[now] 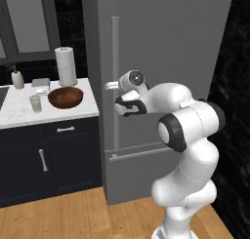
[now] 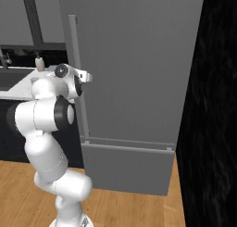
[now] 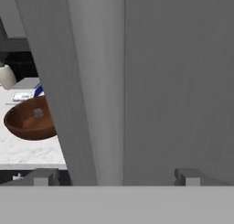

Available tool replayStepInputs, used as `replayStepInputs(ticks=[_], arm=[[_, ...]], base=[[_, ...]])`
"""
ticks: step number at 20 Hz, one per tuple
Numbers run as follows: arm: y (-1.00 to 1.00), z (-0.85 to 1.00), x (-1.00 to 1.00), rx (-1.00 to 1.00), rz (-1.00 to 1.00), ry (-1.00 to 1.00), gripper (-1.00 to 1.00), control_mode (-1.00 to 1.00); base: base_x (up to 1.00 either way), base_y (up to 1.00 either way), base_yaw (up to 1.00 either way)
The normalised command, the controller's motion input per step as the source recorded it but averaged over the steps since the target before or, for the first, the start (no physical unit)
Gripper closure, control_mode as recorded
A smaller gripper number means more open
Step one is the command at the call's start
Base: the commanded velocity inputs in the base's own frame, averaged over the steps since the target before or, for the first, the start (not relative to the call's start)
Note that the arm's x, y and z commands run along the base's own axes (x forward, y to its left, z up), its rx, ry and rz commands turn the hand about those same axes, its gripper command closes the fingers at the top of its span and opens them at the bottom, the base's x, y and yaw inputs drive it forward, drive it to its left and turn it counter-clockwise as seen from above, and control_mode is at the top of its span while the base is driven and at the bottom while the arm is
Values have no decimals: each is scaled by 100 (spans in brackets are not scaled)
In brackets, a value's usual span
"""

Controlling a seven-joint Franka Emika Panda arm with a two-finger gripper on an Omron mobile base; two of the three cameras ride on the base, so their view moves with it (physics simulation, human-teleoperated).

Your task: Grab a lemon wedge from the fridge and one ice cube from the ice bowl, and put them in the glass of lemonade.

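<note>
Reading the frames left to right, gripper at the fridge handle:
glass of lemonade (image 1: pixel 35 103): on the white counter (image 1: pixel 19 111), just left of the ice bowl.
ice bowl (image 1: pixel 65 97): brown, at the counter's right end, near the fridge side.
ice cube (image 3: pixel 39 112): I see it in the hand view, small and pale, inside the bowl.
handle (image 1: pixel 115 82): long vertical bar, door shut.
gripper (image 1: pixel 109 86): jaws spread wide, one fingertip either side of the bar, not clamped.
fridge (image 1: pixel 166 48): tall, grey, door closed.
</note>
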Motion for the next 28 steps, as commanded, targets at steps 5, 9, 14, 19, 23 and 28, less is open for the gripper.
replayStepInputs(ticks=[5,9,14,19,23,28], arm=[[13,-3,26,0,0,0,-100,-100],[17,-11,40,0,0,0,-100,-100],[0,-2,44,0,0,0,-100,-100],[0,0,26,0,0,0,100,-100],[0,0,5,0,0,0,100,-100],[-8,1,-21,0,-1,-1,100,-100]], base=[[0,0,0],[0,0,0],[0,0,0],[0,0,0],[0,0,0],[0,0,0]])
